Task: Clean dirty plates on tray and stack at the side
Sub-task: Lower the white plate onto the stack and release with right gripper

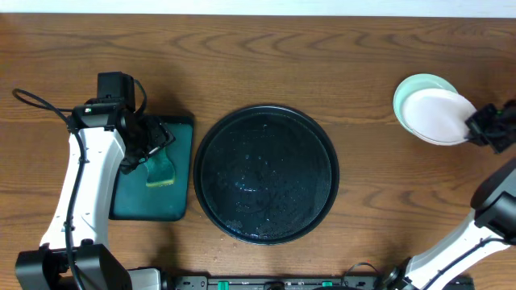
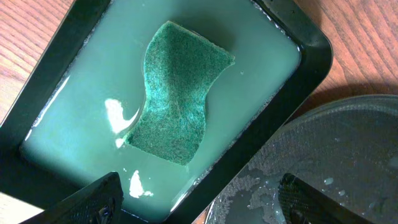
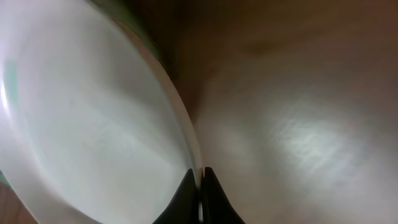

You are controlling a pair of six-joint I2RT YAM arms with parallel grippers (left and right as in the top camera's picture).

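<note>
Table centre: black tray (image 1: pixel 242 161), wet, droplets across surface. At its 9 o'clock, just beside: teal tray (image 1: pixel 137 201) with milky liquid, green sponge (image 2: pixel 180 93) lying in it. Over teal tray hangs left gripper (image 2: pixel 199 200), fingers spread wide, holding nothing. At 2 o'clock, well apart from black tray: white plate (image 1: pixel 435 115) atop mint-green plate (image 1: pixel 415 83). At white plate's 3 o'clock rim, right gripper (image 3: pixel 200 186) pinches edge, fingers pressed together on it.

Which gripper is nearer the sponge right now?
Left. The left gripper hangs open just above the sponge in the teal tray. The right gripper is far across the table, past the black tray, shut on the white plate rim.
</note>
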